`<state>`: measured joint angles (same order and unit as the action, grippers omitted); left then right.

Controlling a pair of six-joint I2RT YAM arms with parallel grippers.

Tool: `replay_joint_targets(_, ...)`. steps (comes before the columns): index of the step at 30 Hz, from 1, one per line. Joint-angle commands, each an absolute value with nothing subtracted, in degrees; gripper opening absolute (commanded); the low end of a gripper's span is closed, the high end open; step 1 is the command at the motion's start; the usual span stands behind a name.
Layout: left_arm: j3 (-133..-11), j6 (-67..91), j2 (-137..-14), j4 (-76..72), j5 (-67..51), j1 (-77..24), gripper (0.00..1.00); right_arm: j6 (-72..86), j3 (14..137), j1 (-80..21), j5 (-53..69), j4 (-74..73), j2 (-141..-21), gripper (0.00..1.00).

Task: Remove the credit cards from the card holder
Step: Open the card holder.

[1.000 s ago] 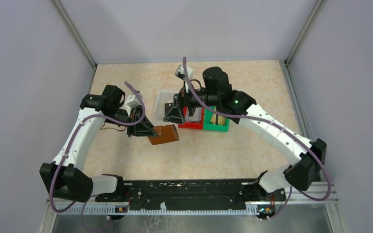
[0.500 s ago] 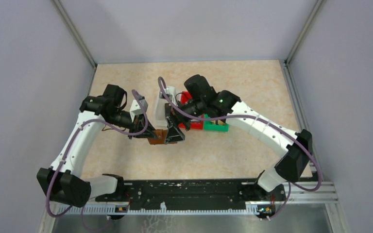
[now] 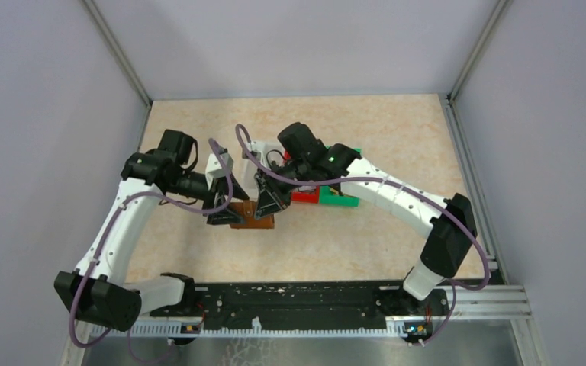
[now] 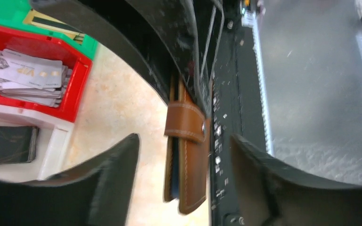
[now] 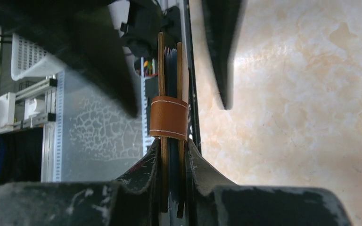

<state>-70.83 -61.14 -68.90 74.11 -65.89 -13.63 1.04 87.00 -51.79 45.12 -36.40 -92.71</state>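
Over the middle of the counter (image 3: 351, 236), the card holder (image 4: 188, 165) is closed with its snap tab (image 5: 168, 117) fastened across the open edge. The right pincer (image 5: 172, 146) is clamped on one end of it. It is held edge-on, and its long axis runs straight out along that pincer's fingers, with the free end pointing away from them. The left pincer (image 3: 225, 213) has its fingers apart, one on either side of the holder and neither touching it. Beyond stand a red bin (image 4: 78, 89) with silvery cards (image 4: 26, 75), a white bin (image 4: 52, 141) with black cards (image 4: 4, 146), and a green bin (image 4: 87, 47).
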Motion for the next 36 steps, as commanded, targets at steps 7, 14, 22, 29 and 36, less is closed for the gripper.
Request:
replay_joint_targets(7, -67.6, -14.33, -60.94, 38.11, -62.72, -11.18, 0.99, 23.39, 62.67, -46.2, 39.99, 8.97, -70.96, 0.0)
replay_joint_targets(14, -62.54, 14.46, -57.84, 18.99, -66.79, -7.09, 0.99, 38.93, 48.76, -46.27, 31.43, 33.04, -66.03, 0.0)
replay_joint_targets(22, -56.66, 26.24, -56.7, 7.13, -66.87, -7.02, 0.9, 40.41, 43.49, -52.53, 20.31, 41.7, -65.9, 0.0)
replay_joint_targets(29, -53.15, 33.25, -56.03, 0.72, -68.95, -6.86, 0.66, 41.14, 39.66, -53.96, 14.96, 46.42, -65.16, 0.0)
replay_joint_targets(36, -51.62, 33.66, -55.39, 2.27, -70.73, -6.86, 0.6, 40.65, 37.57, -54.06, 10.65, 48.9, -64.55, 0.0)
